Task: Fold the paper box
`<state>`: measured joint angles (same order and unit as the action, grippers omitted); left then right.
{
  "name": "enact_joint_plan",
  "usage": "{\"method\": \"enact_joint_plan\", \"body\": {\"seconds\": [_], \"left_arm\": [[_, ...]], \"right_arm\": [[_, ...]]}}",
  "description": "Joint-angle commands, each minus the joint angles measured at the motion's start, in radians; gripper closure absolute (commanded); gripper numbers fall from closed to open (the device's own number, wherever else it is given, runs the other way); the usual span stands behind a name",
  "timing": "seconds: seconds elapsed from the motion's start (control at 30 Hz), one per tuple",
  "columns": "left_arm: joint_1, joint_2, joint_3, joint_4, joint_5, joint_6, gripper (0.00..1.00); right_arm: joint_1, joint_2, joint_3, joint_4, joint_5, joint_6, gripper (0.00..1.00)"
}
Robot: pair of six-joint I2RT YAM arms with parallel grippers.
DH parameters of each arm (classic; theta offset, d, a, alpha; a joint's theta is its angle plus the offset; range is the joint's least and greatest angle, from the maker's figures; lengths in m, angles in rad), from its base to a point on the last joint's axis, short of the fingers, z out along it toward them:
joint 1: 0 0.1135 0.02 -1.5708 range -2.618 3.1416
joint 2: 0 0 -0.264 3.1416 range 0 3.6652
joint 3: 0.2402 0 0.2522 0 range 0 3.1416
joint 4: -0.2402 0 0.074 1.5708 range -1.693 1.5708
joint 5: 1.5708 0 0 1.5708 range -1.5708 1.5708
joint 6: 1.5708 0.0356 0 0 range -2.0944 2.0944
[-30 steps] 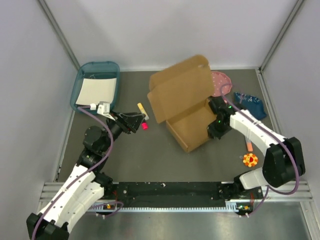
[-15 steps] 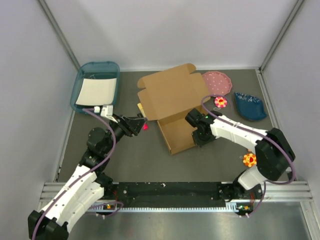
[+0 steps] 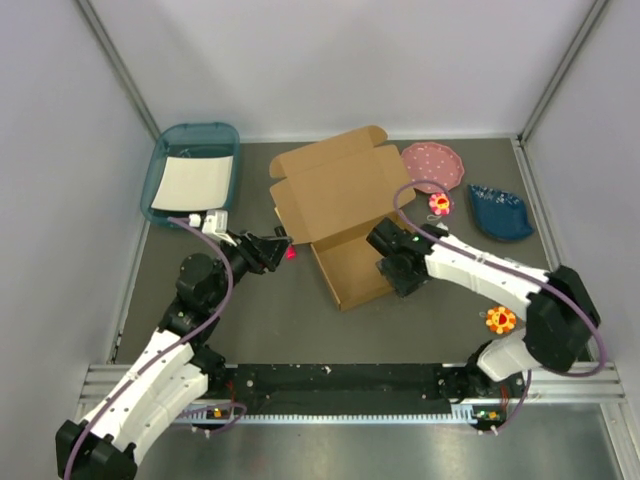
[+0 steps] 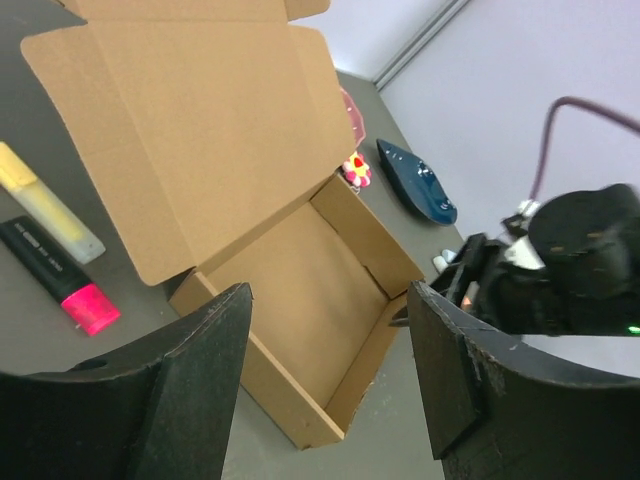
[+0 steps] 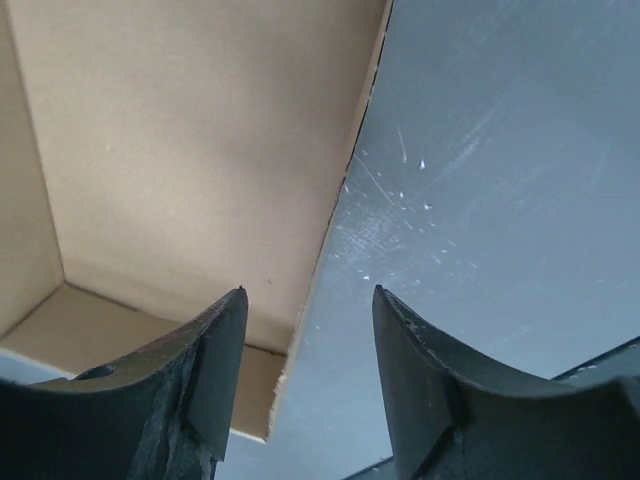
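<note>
1. Counter (image 3: 250, 320): carries everything, with bare room near the arms.
2. Box (image 3: 330, 195): sits mid-counter with its base walled up and its lid thrown back toward the far side, tabs spread. Probably calls next for swinging the lid forward over the base and tucking the tabs.
3. Tray (image 3: 192, 172): rests far left, well apart, with white paper inside; plays no part here.
4. Right hand (image 5: 309, 290): gapes around the wall on the box's front side without closing on it, and grips nothing. Lift clear before bringing the lid over.
5. Left hand (image 4: 330, 290): hovers wide open and empty, left of the box, facing it. Reach for the lid's edge slowly and avoid shoving the base.
6. Highlighter (image 4: 45, 205) and marker (image 4: 60, 280): lie just beside the lid's left edge. Keep clear of both.
</note>
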<state>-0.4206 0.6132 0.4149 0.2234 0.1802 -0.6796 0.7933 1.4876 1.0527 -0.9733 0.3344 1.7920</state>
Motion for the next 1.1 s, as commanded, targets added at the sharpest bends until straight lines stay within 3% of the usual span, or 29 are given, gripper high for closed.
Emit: {"method": "enact_joint_plan", "body": {"seconds": [0.0,0.13,0.23,0.3,0.4,0.43,0.47,0.53,0.57,0.63,0.77,0.87,1.0,1.07], "left_arm": [[-0.004,0.007,0.025,-0.001,-0.022,0.020,0.31],[-0.004,0.003,0.036,-0.006,-0.041,0.018,0.31],[-0.004,0.002,0.041,-0.007,-0.059,0.014,0.31],[-0.004,0.008,0.041,-0.012,-0.050,0.018,0.33],[-0.004,0.023,0.059,-0.105,-0.028,0.040,0.33],[-0.004,0.025,0.067,-0.137,-0.033,0.038,0.33],[-0.004,0.023,0.073,-0.175,-0.033,0.029,0.33],[-0.004,0.017,0.062,-0.183,-0.024,0.012,0.34],[-0.004,0.014,0.061,-0.197,-0.022,-0.007,0.34],[-0.006,0.005,0.050,-0.200,-0.015,-0.027,0.34],[-0.009,-0.004,0.033,-0.199,-0.004,-0.052,0.36],[-0.014,-0.007,0.021,-0.199,-0.024,-0.046,0.36],[-0.038,-0.009,0.022,-0.197,-0.050,-0.034,0.36],[-0.047,-0.004,0.024,-0.191,-0.047,-0.037,0.36]], "right_arm": [[0.009,-0.147,-0.016,-0.079,0.066,-0.239,0.45],[0.009,-0.285,-0.005,-0.142,0.136,-0.408,0.43],[0.004,-0.435,0.035,-0.136,0.422,-0.584,0.39],[-0.022,-0.489,0.087,-0.107,0.520,-0.796,0.32],[-0.164,-0.512,0.112,-0.004,0.552,-1.028,0.29],[-0.213,-0.526,0.098,0.037,0.485,-1.078,0.29],[-0.347,-0.536,0.045,0.136,0.430,-1.135,0.30],[-0.516,-0.561,-0.018,0.214,0.206,-1.137,0.30],[-0.674,-0.558,-0.075,0.266,0.133,-1.087,0.30],[-0.819,-0.521,-0.120,0.309,-0.013,-1.057,0.32],[-0.865,-0.454,-0.140,0.317,0.158,-1.013,0.31],[-1.018,-0.445,-0.164,0.317,0.084,-0.912,0.32],[-1.083,-0.360,-0.122,0.329,0.228,-0.930,0.33],[-1.152,-0.307,-0.083,0.325,0.184,-0.938,0.36]]}}
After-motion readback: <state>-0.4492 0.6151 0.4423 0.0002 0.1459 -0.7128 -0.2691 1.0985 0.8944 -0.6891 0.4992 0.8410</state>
